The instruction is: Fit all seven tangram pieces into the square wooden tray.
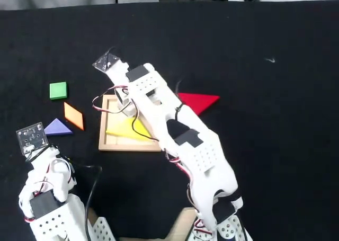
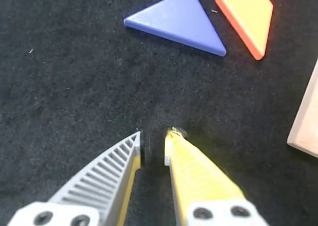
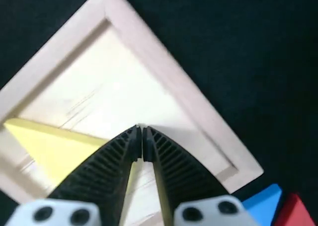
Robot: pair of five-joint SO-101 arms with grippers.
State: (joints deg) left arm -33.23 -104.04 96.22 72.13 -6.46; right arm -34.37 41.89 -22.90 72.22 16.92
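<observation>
**Clerk:** Item one, the wooden tray (image 1: 104,141)?
**Checker:** It lies flat on the black table (image 1: 265,145), edges square to the high view. The yellow triangle (image 1: 126,128) is inside, with one sharp corner towards the tray's left wall. The rest is under the arm.

**Clerk:** Right gripper (image 3: 139,132)?
**Checker:** Black fingers, tips pressed together, nothing between them. They hang over bare tray floor, just beside the yellow triangle's blunt corner. I cannot tell whether they touch it.

**Clerk:** Left gripper (image 2: 153,136)?
**Checker:** A narrow gap between the fingers, holding nothing, over bare cloth. The violet-blue triangle (image 2: 176,20) lies ahead of the tips and well apart from them. Its long edge faces the arms and its apex points away.

**Clerk:** Loose pieces?
**Checker:** The orange parallelogram (image 1: 73,115) lies between that triangle and the tray, long axis diagonal. The green square (image 1: 58,90) is beyond it. The red triangle (image 1: 198,100) lies right of the tray, long edge on the far side. A blue piece (image 3: 263,201) sits beside the red one, outside a tray corner.
</observation>
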